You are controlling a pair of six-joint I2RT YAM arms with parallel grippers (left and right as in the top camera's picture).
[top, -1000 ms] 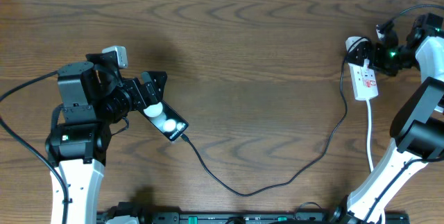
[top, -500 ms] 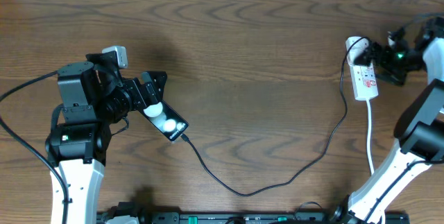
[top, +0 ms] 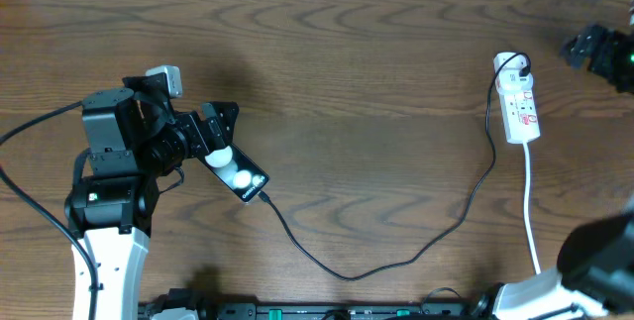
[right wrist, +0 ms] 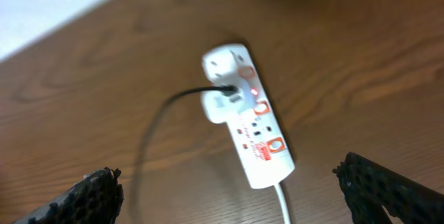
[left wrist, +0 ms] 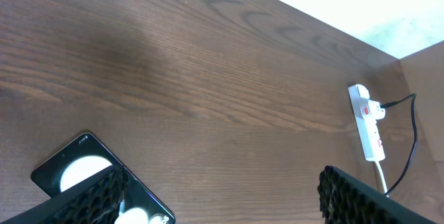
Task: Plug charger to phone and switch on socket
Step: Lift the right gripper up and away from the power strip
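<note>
Phone [top: 238,173] at 8 o'clock on the counter [top: 376,43], charger [top: 347,274] meeting its lower corner; socket [top: 519,110] at 2 o'clock. Left pincer [top: 218,134] released high above the phone, right pincer [top: 580,48] released at the socket's 2 o'clock — an off-centre switch press may slide it, tugging the charger loose.

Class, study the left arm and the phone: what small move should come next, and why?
Probably none: keep the left gripper still, clear of the phone. Its fingers stand wide, both high above the phone, gripping nothing; the charger cable reaches the phone's lower end, and the right gripper is away from the power strip.
</note>
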